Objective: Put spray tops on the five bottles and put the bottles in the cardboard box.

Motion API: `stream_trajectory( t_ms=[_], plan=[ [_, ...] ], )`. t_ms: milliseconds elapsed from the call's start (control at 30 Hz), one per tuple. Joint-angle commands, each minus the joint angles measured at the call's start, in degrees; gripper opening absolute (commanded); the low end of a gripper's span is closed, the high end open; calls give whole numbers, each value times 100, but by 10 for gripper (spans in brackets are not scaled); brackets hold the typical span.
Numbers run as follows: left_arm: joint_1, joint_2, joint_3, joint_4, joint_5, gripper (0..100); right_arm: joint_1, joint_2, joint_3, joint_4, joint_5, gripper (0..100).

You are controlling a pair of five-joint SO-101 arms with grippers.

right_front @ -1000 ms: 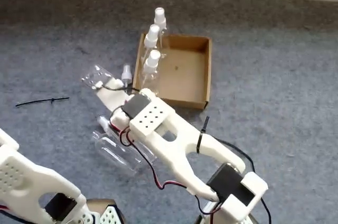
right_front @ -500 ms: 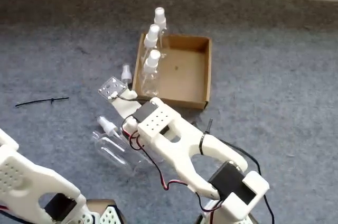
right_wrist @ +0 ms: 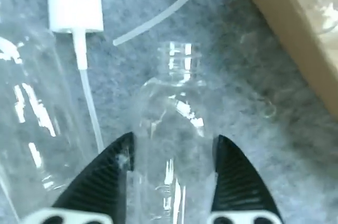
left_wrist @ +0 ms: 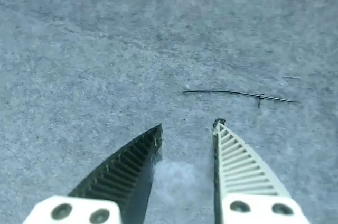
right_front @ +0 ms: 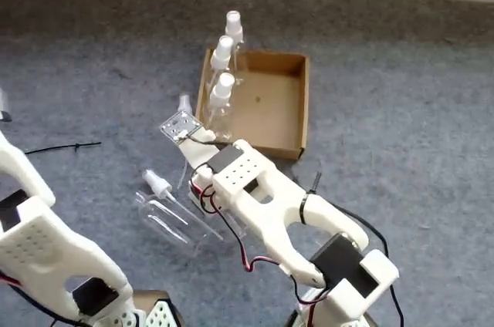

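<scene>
Right hand (right_wrist: 173, 138): jaws lined up with an open bottle (right_wrist: 171, 102). The bottle lies on the table (left_wrist: 79, 49) straight ahead of it, body between the two jaw tips, one tip on each side. Whether the jaws are down at the bottle's level or hang above it, I cannot tell.

Axis: the bottle's long axis runs in line with the hand's reach, bare threaded neck pointing away from the hand. Jaws therefore sit across the body's width. Judgement: closing here takes it round the middle, no wrist turn needed first.

Outward from that:
- Just beside the open bottle, roughly parallel, lies a second bottle (right_wrist: 26, 102), with a spray top (right_wrist: 75, 2) at its far end. Whether that top's tube runs inside this bottle or alongside it, I cannot tell.
- Beyond the neck, a loose top (right_front: 184, 103) lies near the box's outer wall.
- Box (right_front: 306, 103) lies ahead of the hand and off to one side, near. Three bottles (right_front: 220, 103) with tops on stand upright along its nearer wall.

Left hand (left_wrist: 187, 129): jaws apart, empty, over bare table, a cable tie (left_wrist: 240, 94) just ahead of it. Well apart from both lying bottles.

Judgement: right arm is far the nearer; the grasp falls to it.
</scene>
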Motion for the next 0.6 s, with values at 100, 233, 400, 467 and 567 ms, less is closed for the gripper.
stream_trajectory(
  t_ms=[100, 233, 400, 467, 567],
  plan=[
    [497, -831, 998, 97, 273, 151, 154, -1200, 277, 171, 9, 54],
    [1033, -1719, 2237, 88, 281, 152, 303, -2387, 796, 198, 18, 54],
    [1886, -2747, 3881, -44, 782, 152, 752, -3574, 1648, 180, 527, 54],
    [2176, -2941, 4435, -580, 1160, 152, 813, -3925, 2088, 154, 563, 54],
    [2589, -2958, 5095, -1248, 1943, 152, 813, -4409, 2624, 154, 554, 54]
  ],
)
